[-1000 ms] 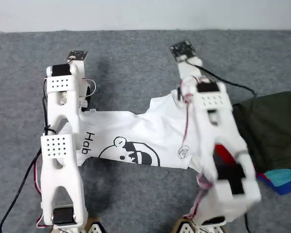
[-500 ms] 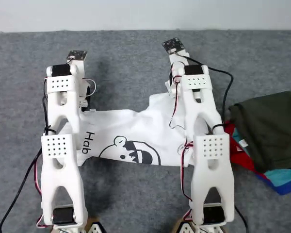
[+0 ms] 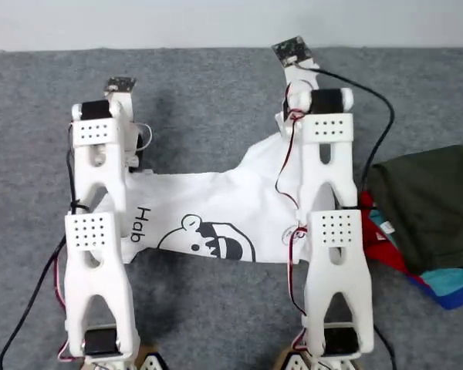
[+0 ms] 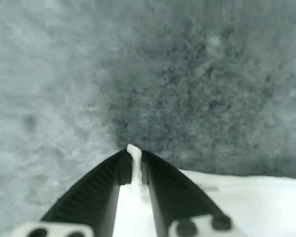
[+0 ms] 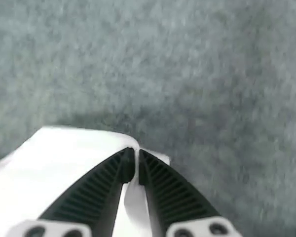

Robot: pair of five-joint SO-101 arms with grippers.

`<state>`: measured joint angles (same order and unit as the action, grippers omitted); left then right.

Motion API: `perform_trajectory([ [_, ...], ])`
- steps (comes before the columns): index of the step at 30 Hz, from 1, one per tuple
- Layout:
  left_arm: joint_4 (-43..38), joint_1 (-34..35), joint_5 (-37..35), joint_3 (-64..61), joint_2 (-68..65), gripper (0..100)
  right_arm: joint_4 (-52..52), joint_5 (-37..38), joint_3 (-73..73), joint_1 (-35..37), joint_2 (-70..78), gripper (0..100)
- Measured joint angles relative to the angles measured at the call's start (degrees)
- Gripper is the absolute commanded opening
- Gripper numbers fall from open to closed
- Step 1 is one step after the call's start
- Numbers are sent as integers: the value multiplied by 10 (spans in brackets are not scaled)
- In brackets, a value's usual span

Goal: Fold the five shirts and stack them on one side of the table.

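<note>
Left gripper: clamped on a thin pinch of the white shirt's fabric, at the shirt's far left corner.
White shirt: spread on the grey table between the 2 arms, partly under both.
Long axis: runs left to right across the table; the far right corner is pulled up toward the back.
Look: white, wrinkled, with a black cartoon print and black lettering facing up near the front edge.
Right gripper: closed on the shirt's edge at the raised far right corner.
Stack: on the table's right side, just beside the right arm; dark green shirt on top, red and blue layers showing beneath.
</note>
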<state>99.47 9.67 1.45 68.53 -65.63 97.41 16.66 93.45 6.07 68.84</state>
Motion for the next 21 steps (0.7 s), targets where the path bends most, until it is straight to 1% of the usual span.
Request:
perform_trajectory([
  [2,0,0,-14,0,47,12,20,0,6,0,-30,10],
  [5,0,0,-23,-33,138,12,29,0,6,0,-82,10],
  [13,0,0,-25,-185,389,12,31,0,6,0,-197,10],
  [18,0,0,-25,-196,535,12,31,0,7,2,-306,10],
  [21,-12,0,-25,-196,601,12,27,0,9,15,-383,10],
])
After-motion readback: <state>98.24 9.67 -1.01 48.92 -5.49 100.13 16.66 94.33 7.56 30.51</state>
